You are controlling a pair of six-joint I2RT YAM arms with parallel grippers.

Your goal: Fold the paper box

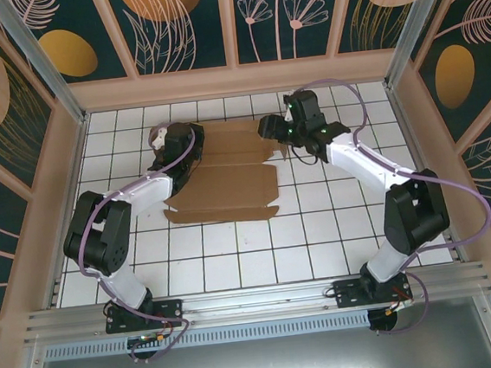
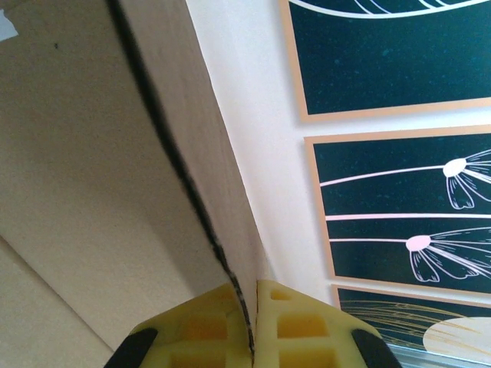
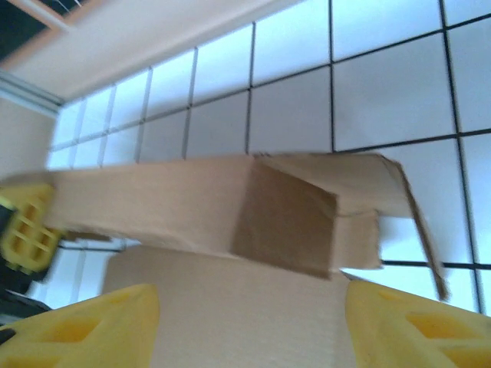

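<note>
left gripper (image 2: 249, 295) pinches paper box (image 1: 228, 186) edge; right gripper (image 3: 249, 303) spread, empty; flap blurred.

We are looking at the paper box (image 1: 228, 186) (brown cardboard), lying half-folded on the white tiles (image 1: 235, 255) toward the far side. Its near panel is lying flat; one long wall is standing up, an end flap bending inward.
</note>
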